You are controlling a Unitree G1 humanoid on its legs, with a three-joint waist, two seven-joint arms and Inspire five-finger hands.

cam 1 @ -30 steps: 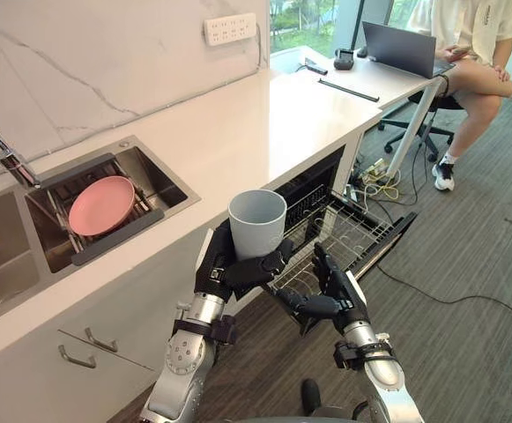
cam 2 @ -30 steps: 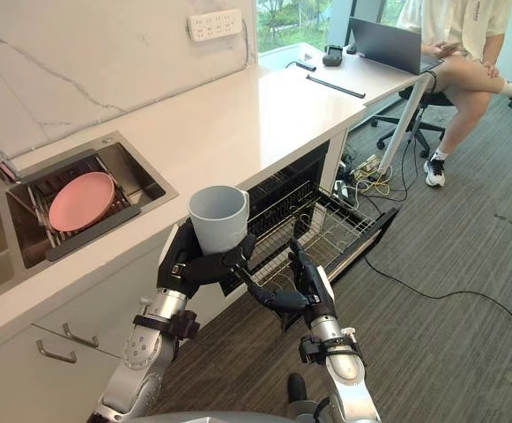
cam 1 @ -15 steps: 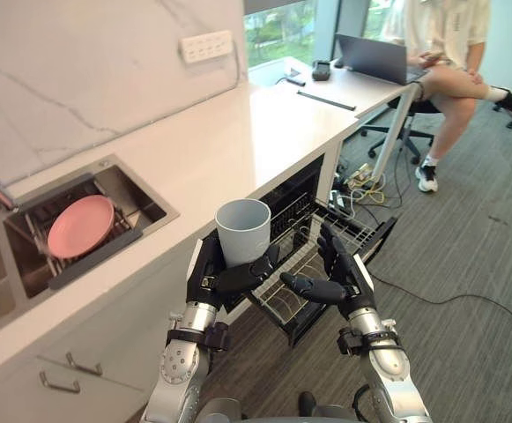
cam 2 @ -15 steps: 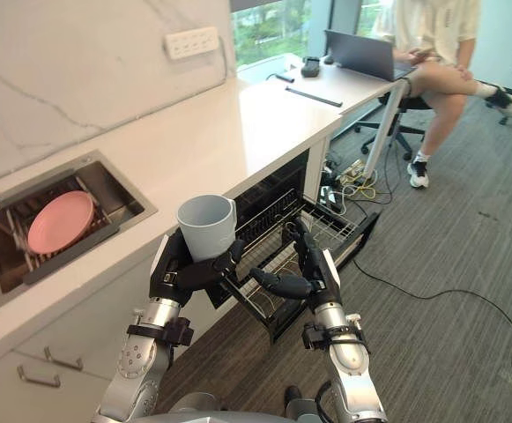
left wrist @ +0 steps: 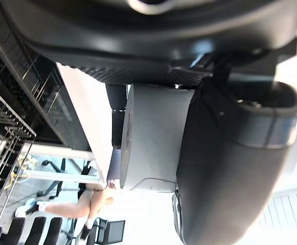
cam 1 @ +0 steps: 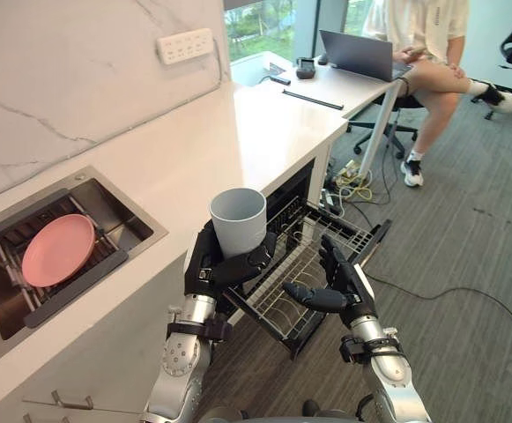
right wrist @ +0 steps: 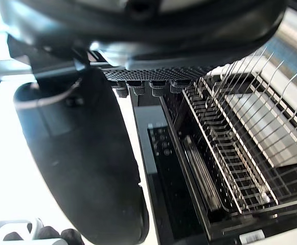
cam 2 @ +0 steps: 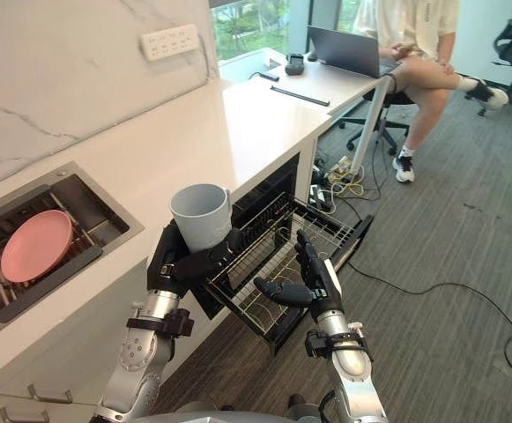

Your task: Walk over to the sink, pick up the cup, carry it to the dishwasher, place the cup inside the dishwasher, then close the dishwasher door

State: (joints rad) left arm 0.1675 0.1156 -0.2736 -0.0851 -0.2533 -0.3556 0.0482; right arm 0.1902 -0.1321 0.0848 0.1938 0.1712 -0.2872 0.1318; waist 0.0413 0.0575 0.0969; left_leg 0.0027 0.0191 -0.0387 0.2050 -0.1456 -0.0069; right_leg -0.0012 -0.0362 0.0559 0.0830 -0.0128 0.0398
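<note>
The robot's left hand holds a grey cup upright, mouth up, its dark fingers curled round the lower half of the cup's wall. The cup hangs just off the near edge of the white tabletop, above the left end of the wire rack that stands pulled out from the open dishwasher. In the left wrist view the cup's grey side shows pressed between the thumb and the fingers.

The right hand hovers over the near right part of the rack with its fingers spread and loosely straight, holding nothing (the right wrist view looks past them onto the rack's upright tines and the dark dishwasher front).

To the left, a steel sink is set into the tabletop, with a pink plate lying on a dark rack inside it. A white socket strip is fixed to the marble wall behind. At the far end of the tabletop a laptop stands open, and a person sits beside it on an office chair, legs crossed, above the grey carpet floor.
</note>
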